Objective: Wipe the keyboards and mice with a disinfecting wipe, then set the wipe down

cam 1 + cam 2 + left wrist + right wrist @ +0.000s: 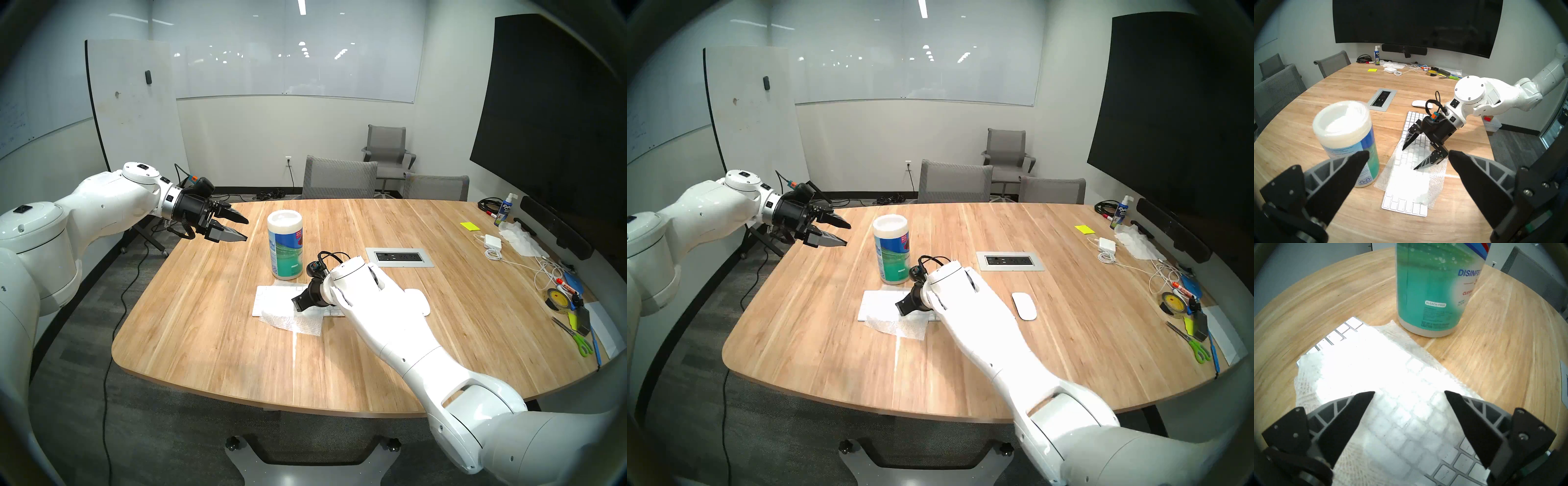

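A: Where do we stand? Our right end effector (1409,158) hangs over the keyboard (1405,206) with its jaws spread wide, gripping nothing — the wipe (1373,372) lies loose, draped across the left half of the keys and spilling onto the surface (210,325) at the near edge.

B: And our left end effector (242,229) is open too, empty, held in the air off to the side of the wipes canister (285,249), well apart from the work.

A: The mouse (1024,305) sits just off the keyboard's right end, uncovered; we judge it not yet wiped.

B: So the step is regripping the wipe, we think. We should come down on a part that lies over the keys rather than on the thin flap on the wood — the fingertips (1366,395) could pinch a fold there without scraping the surface.

A: Then drag along the keyboard's length toward the mouse, keeping light pressure so the slab doesn't slide.

B: And watch the canister; it stands just beside the keyboard's far edge, touching the wipe's corner as far as we can tell.
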`<state>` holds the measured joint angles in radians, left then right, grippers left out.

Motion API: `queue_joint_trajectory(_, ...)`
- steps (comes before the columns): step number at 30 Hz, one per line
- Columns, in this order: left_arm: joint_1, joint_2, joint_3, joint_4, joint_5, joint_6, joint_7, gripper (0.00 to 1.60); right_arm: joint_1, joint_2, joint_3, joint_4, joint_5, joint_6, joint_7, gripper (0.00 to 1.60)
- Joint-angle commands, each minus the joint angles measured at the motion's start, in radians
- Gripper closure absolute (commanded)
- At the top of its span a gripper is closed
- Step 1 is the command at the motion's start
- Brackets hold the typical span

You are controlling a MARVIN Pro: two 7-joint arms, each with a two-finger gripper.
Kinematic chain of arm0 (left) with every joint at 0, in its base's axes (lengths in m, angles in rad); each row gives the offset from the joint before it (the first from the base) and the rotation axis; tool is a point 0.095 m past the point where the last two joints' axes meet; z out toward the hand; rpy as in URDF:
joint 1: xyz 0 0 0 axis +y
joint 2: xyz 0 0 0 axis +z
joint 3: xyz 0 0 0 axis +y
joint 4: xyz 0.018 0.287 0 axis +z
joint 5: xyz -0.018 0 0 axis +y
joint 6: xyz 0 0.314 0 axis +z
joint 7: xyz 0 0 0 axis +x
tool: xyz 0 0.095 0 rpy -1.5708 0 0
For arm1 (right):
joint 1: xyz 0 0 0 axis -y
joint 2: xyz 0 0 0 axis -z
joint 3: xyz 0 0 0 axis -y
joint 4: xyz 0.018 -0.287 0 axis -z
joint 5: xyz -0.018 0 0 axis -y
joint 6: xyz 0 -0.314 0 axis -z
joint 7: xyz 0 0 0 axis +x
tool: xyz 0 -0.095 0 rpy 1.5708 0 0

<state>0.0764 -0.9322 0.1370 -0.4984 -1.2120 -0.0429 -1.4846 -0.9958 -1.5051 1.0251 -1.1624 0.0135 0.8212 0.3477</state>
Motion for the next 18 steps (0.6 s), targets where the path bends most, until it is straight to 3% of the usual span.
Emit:
queue_joint_trajectory(1,-0.028,-0.001,0.003,0.003,-0.016,0.0,0.001,0.0,0.01,-0.005,0.003,-0.018,-0.002,-0.006,-0.006,0.0)
queue_joint_trajectory(18,-0.031,-0.002,0.014,0.004,-0.025,-0.002,0.001,0.0,0.016,-0.005,0.001,-0.005,-0.001,0.001,-0.008,0.0)
